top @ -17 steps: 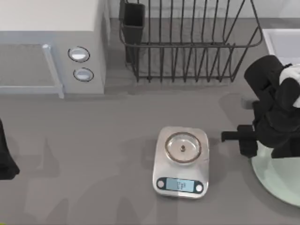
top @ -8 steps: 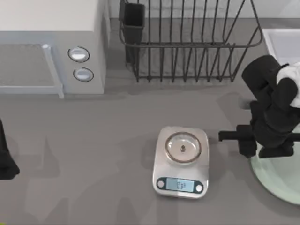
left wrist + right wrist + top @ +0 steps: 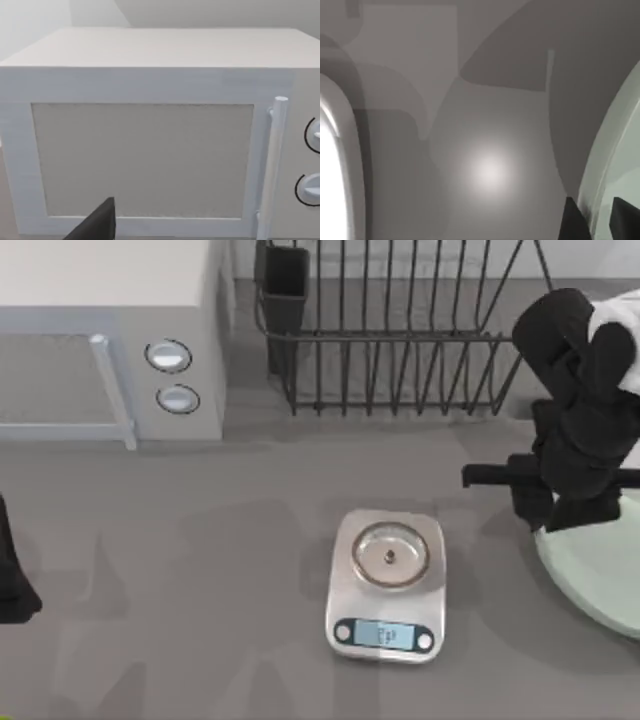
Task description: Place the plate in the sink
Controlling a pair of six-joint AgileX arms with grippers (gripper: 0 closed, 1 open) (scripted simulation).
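**Right gripper clamps the plate**

Your right gripper (image 3: pixel 560 525) pinches one plate (image 3: pixel 600 575) by its rim at the counter's (image 3: pixel 200 570) right edge. One scale (image 3: pixel 388 585) sits mid-counter. Left arm parked at the left edge.

A rendered kitchen counter. A microwave (image 3: pixel 110 340), wire dish rack (image 3: pixel 400 330) and kitchen scale (image 3: pixel 388 585) show it.

A white microwave oven (image 3: pixel 150 125) faces the camera, its pale grey door panel (image 3: pixel 142 160) framed in white. A vertical white handle (image 3: pixel 272 165) runs beside the door, with two round knobs (image 3: pixel 312 187) next to it. A dark gripper finger (image 3: pixel 97 225) juts up in front of the door.
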